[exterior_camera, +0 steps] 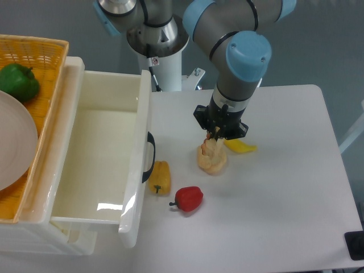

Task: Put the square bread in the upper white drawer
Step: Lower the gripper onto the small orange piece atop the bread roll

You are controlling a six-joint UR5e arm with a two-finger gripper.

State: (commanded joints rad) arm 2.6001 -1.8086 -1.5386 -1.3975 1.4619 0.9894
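Observation:
My gripper (215, 142) points straight down over the middle of the table. A small tan piece, the square bread (214, 147), shows between its fingertips, and the fingers look shut on it. In the picture the bread overlaps a paler, rounder bun (211, 163) lying on the table; I cannot tell if they touch. The upper white drawer (102, 131) stands pulled open at the left. Its inside is bare and its dark handle (149, 156) faces the table.
A yellow piece (241, 147) lies just right of the gripper. A yellow pepper (160, 177) and a red pepper (188, 198) lie near the drawer front. A woven basket (40, 68) with a green pepper (19, 81) and a white plate (14, 142) sits at the far left.

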